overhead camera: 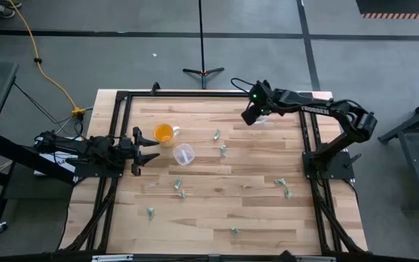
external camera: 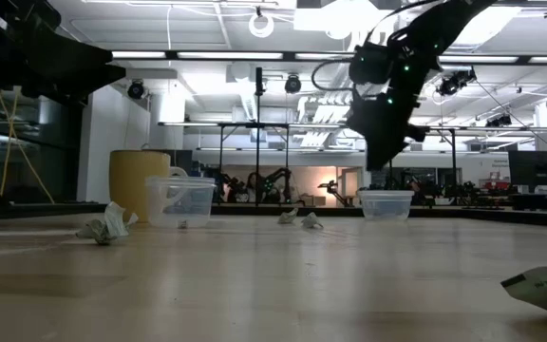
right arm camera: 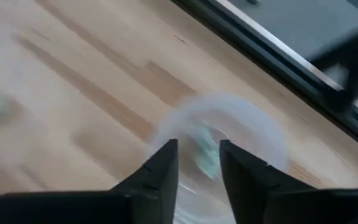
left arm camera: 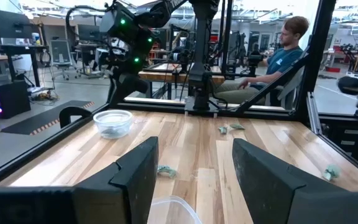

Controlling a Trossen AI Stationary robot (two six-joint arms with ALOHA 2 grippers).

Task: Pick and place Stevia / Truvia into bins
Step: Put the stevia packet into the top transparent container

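Observation:
Several green-and-white Stevia packets lie flat and scattered on the wooden table, such as one packet and another. One clear cup stands just right of my open left gripper, and its rim shows below the fingers. My right gripper hangs pointing down over the far clear cup, its fingers a small gap apart. A packet shows in that gap, blurred like the cup beneath it, seemingly inside the cup.
An orange cup with a handle stands just beyond the near clear cup. A black frame runs around the table's far and side edges. A person sits beyond the right edge. The table's middle and near part hold only scattered packets.

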